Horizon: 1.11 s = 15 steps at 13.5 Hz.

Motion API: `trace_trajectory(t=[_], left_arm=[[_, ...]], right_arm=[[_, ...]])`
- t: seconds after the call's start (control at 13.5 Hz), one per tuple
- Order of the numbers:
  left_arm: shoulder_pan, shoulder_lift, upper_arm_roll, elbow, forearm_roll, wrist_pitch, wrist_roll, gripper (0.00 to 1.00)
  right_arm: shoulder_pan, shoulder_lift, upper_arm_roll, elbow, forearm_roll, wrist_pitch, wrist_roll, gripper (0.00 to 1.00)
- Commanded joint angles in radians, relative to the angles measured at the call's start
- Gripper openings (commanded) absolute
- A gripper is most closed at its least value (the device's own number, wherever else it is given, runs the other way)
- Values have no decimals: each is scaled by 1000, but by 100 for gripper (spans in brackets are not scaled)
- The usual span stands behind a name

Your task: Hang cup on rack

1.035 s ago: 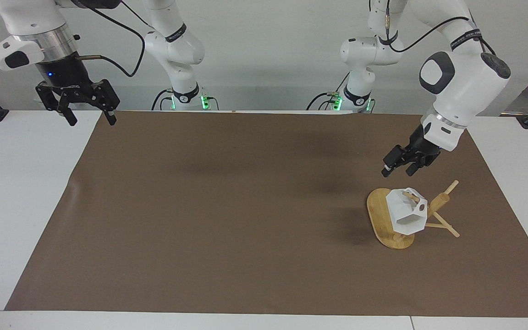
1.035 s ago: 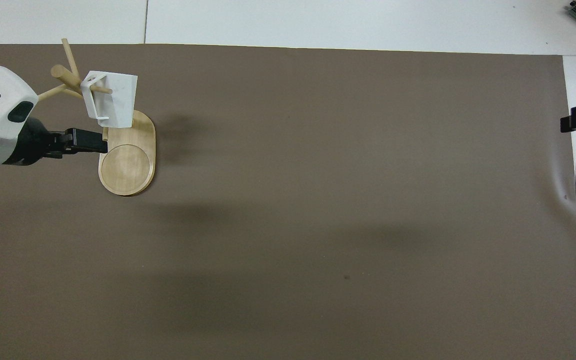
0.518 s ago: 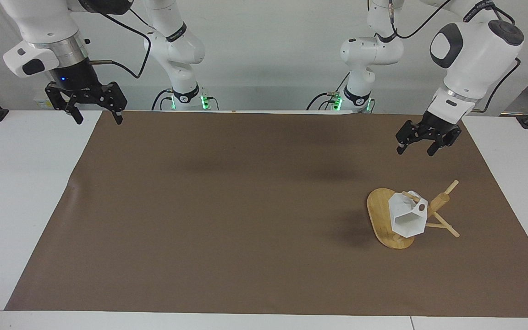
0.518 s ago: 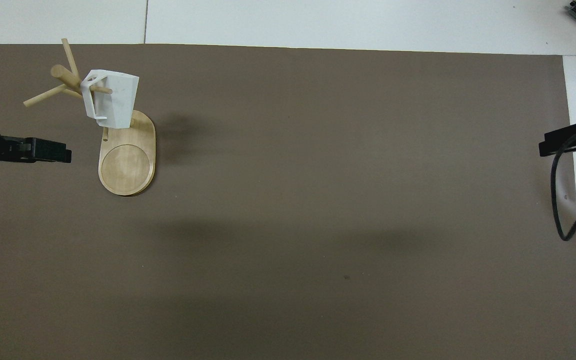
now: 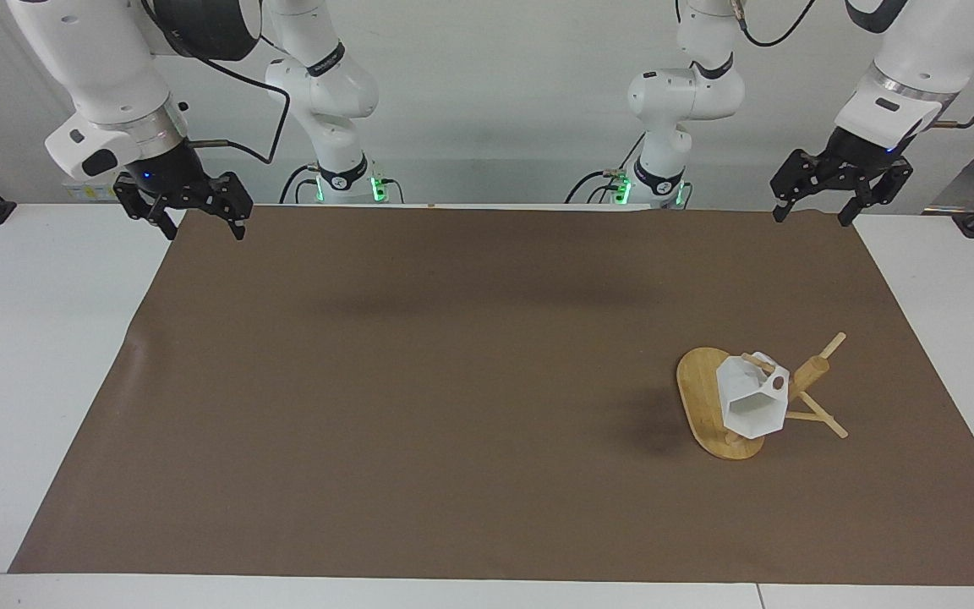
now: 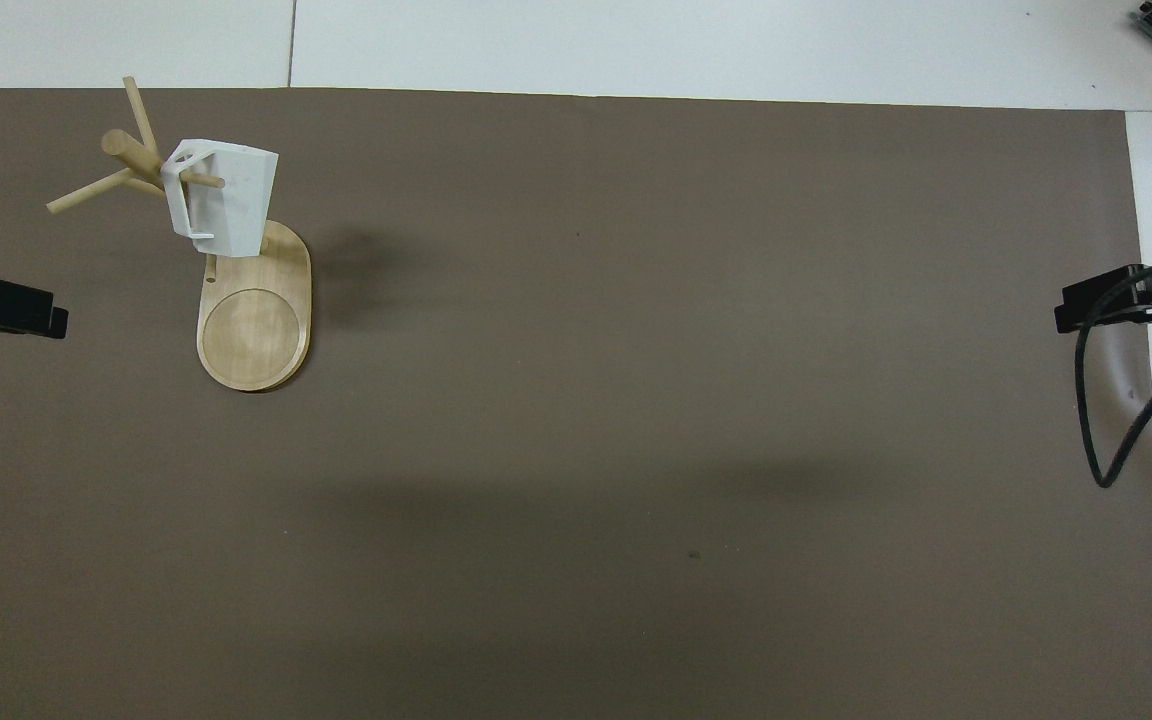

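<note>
The white faceted cup (image 5: 753, 397) (image 6: 226, 195) hangs by its handle on a peg of the bamboo rack (image 5: 701, 404) (image 6: 254, 330), which stands on the mat toward the left arm's end of the table. No gripper touches the cup or the rack. My left gripper (image 5: 812, 217) (image 6: 26, 312) is open and empty, raised over the mat's left end. Raised over the mat's right end, my right gripper (image 5: 204, 233) (image 6: 1086, 310) also stands open and holds nothing.
A brown mat (image 5: 453, 381) covers most of the white table (image 5: 39, 355). A black cable (image 6: 1096, 420) loops down from the right arm near the mat's edge.
My left gripper has risen and drawn back a little from the rack toward the left end of the mat. The right gripper shifted slightly inward. The cup stays on its peg.
</note>
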State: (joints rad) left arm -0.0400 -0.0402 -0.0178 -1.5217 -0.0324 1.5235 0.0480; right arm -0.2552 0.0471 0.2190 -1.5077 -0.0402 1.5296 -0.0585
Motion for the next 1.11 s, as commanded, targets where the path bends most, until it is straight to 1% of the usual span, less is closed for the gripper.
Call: trace_trajectory(t=[0.0, 0.44, 1.04], left_arm=[[-1, 22, -8, 40, 40, -33, 9, 100], [6, -1, -5, -5, 40, -43, 9, 100], [8, -1, -4, -11, 40, -31, 13, 100]], right_arm=[[4, -32, -15, -40, 6, 20, -34, 100], [4, -42, -9, -37, 6, 17, -32, 100], [2, -43, -9, -37, 6, 14, -32, 100]])
